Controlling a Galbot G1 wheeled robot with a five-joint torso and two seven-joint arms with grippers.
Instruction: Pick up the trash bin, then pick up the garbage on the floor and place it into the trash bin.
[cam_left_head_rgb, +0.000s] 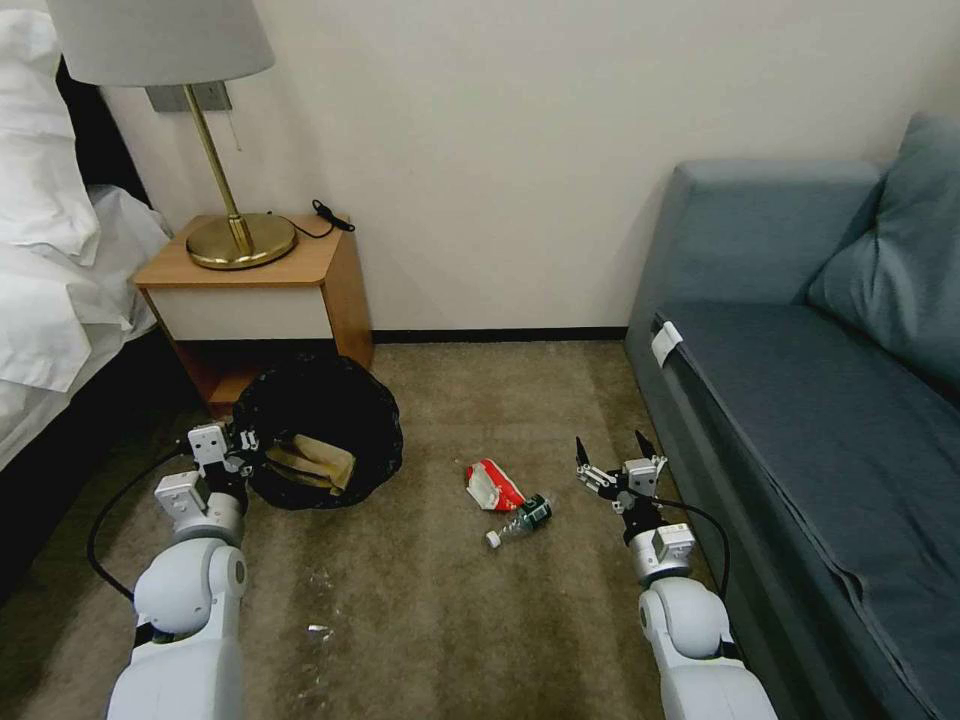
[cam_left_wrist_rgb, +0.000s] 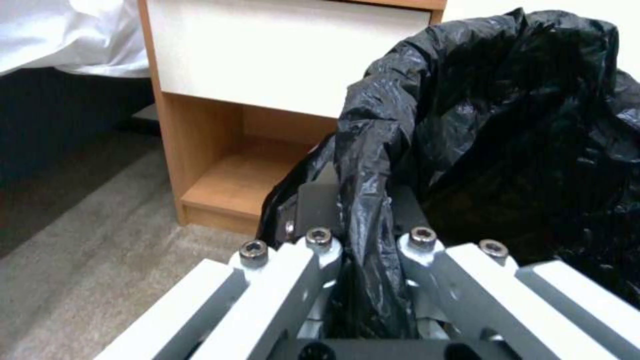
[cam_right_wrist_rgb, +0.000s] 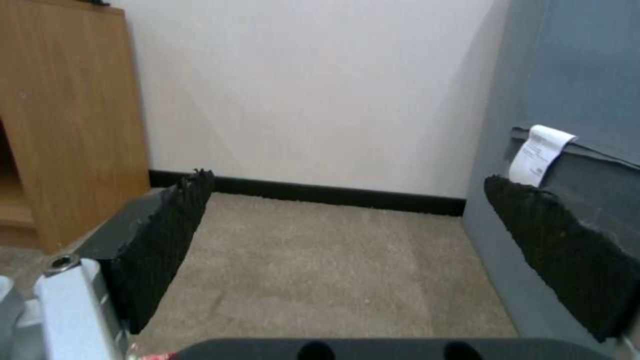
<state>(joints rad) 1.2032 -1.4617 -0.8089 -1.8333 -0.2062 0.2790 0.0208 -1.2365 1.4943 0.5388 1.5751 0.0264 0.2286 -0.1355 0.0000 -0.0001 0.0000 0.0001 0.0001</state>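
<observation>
Litter next: your left gripper (cam_left_head_rgb: 243, 441) pinches the trash bin (cam_left_head_rgb: 318, 430) rim, right gripper (cam_left_head_rgb: 616, 460) gapes wide, so take the light, crushable red-and-white packet (cam_left_head_rgb: 492, 485) across its middle.

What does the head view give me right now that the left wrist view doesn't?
Head view only: the red-and-white packet and small bottle on the carpet, the open right gripper beside them, brown paper inside the trash bin. Left wrist view only: close up, the left gripper shut on the bin's bag-covered rim. Both: the bin, the nightstand, carpet.
</observation>
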